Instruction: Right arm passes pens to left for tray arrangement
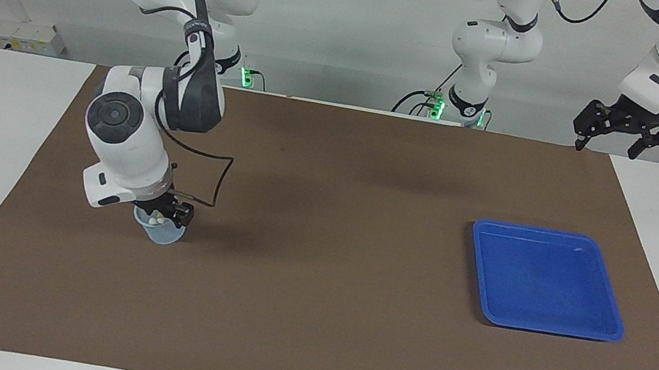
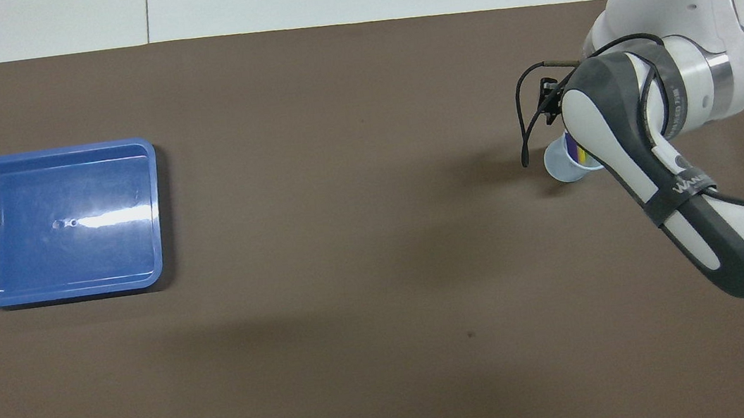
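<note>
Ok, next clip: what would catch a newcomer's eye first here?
Probably the bright blue tray, bare inside, on the brown mat toward the left arm's end of the table. Then the right gripper, dipped low over a small pale cup of pens at the right arm's end. The left gripper waits open in the air high over the blue tray's end of the table.

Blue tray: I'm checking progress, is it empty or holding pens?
Empty: the blue tray shows only bare blue floor in both views.
</note>
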Available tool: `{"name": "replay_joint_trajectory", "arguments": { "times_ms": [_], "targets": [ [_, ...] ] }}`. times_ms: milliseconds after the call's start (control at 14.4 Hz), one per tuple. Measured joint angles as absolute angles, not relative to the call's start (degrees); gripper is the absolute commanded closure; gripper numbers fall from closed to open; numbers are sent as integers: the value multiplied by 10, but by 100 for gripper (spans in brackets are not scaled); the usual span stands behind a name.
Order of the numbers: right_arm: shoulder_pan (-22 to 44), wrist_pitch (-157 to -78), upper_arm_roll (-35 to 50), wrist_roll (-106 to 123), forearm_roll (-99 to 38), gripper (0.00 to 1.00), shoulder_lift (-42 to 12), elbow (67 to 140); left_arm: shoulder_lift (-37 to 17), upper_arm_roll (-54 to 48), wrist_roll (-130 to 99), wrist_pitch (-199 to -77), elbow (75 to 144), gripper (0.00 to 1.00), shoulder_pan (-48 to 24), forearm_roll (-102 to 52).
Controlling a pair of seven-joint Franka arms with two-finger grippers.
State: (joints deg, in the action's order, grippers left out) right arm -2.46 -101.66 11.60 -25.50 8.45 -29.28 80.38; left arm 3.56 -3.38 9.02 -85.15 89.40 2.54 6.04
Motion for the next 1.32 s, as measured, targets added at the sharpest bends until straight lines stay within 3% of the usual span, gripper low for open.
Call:
{"name": "replay_joint_trajectory", "arguments": {
  "times_ms": [1316],
  "targets": [
    [-32,-1016,114,-280,87,45,-294,822,39,-29,90,-830,898,1,31,60]
  ]
}}
